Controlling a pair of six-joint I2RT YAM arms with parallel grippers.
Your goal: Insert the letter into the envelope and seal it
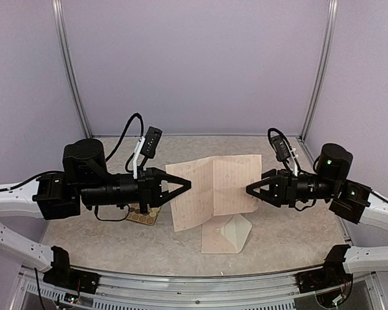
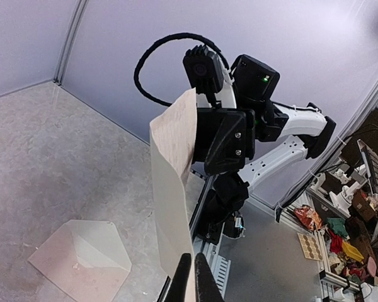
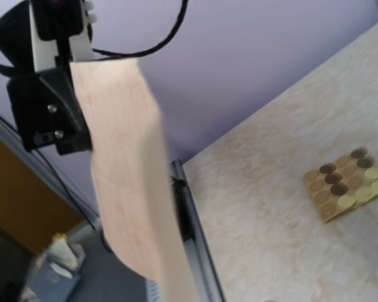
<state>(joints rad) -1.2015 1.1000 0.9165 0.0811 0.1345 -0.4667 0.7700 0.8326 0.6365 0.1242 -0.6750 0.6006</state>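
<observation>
- Sticker sheet: flat on the worktop, partly under the left arm.
- Left fingers: pinched closed on the left edge of the letter, a creased sheet held up off the worktop.
- Envelope: flat on the worktop, on the near side of the letter, flap open.
- Right fingers: at the letter's right edge. Their opening and grip cannot be told.

The letter, between the black left hand and the black right hand, is pale pinkish-beige with faint fine rows of lines. Below the right hand, the envelope is plain pinkish-beige. Under the left hand, the yellowish sticker sheet carries brown and gold dots. The table is mottled beige.
</observation>
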